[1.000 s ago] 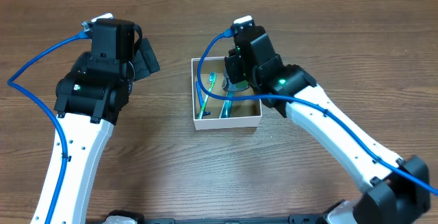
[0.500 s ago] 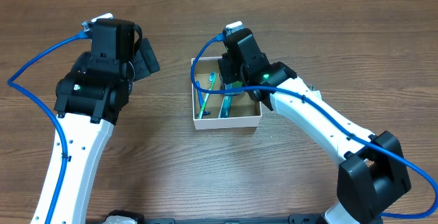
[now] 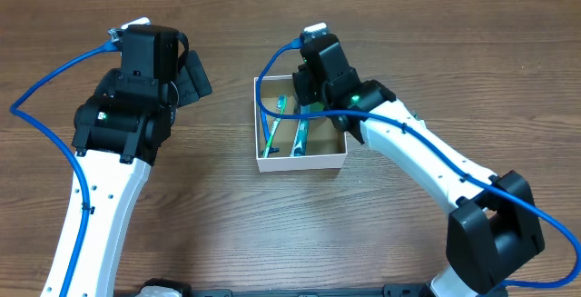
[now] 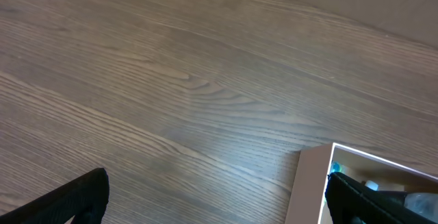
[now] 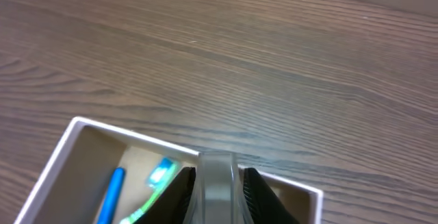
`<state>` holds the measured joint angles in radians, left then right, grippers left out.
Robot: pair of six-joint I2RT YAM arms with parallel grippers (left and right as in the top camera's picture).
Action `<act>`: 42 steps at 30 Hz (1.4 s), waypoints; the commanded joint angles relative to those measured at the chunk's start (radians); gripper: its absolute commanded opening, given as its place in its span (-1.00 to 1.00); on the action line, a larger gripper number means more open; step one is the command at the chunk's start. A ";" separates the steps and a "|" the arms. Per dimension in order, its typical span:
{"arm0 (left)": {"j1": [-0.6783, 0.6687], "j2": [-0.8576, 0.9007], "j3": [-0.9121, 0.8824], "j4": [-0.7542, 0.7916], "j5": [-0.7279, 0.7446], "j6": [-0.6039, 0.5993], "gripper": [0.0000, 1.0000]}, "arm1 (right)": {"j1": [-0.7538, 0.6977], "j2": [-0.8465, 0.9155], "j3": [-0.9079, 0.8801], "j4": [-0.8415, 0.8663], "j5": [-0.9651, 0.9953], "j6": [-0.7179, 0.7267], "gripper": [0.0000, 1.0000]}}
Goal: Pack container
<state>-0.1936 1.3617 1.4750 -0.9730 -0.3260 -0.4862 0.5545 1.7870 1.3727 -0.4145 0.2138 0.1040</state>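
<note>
The container (image 3: 304,162) is a small white square box with a brown floor at the table's middle. A blue razor (image 3: 267,129) and a green toothbrush (image 3: 300,138) lie in it. My right gripper (image 3: 313,97) hangs over the box's far right part, shut on a clear plastic piece (image 5: 217,179) that stands upright between the black fingers, just inside the far rim (image 5: 130,136). The blue razor (image 5: 109,196) and the green brush head (image 5: 159,174) lie to its left. My left gripper (image 4: 219,200) stands open over bare wood, left of the container's wall (image 4: 311,183).
Brown wooden table (image 3: 209,206) all round the box. A blue cable (image 3: 272,65) loops from the right wrist over the box's far left corner. The left arm (image 3: 118,124) stands left of the box.
The right arm has swung its elbow forward, and its gripper, with the clear piece, has shifted a little left and toward the box's far wall. The left arm has not moved.
</note>
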 commanded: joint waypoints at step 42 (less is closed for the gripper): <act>0.004 0.007 0.011 0.001 -0.010 0.023 1.00 | -0.055 -0.063 0.022 -0.081 0.028 -0.002 0.50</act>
<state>-0.1936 1.3617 1.4750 -0.9730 -0.3260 -0.4862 0.5037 1.7588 1.3727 -0.4881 0.2329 0.1013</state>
